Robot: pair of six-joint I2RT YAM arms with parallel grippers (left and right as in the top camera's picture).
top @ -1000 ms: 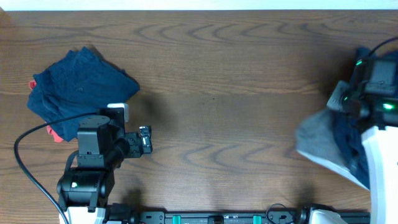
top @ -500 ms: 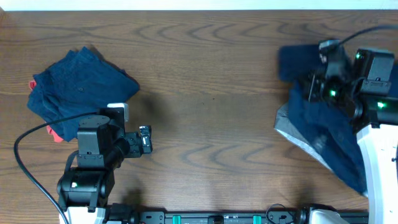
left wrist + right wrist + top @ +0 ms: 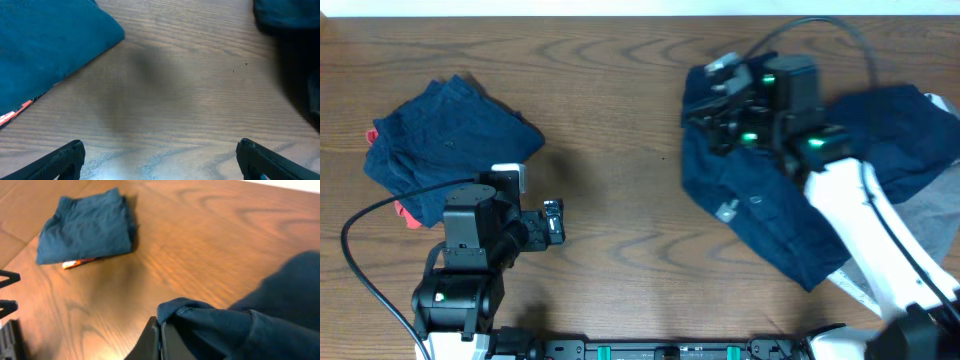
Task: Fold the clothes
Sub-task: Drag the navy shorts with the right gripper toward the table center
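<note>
On the table's (image 3: pixel 620 80) left, overhead, a folded navy pile (image 3: pixel 450 140) seems done; the large navy garment (image 3: pixel 790 190) lies unfolded at the right. Left wrist: the left gripper (image 3: pixel 160 150) is spread and empty. Right wrist: the right gripper (image 3: pixel 161 330) pinches that garment's edge; I judge its folding is not yet begun.

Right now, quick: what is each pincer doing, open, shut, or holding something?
Left pincer: open, holding nothing.
Right pincer: shut on the large navy garment.
</note>
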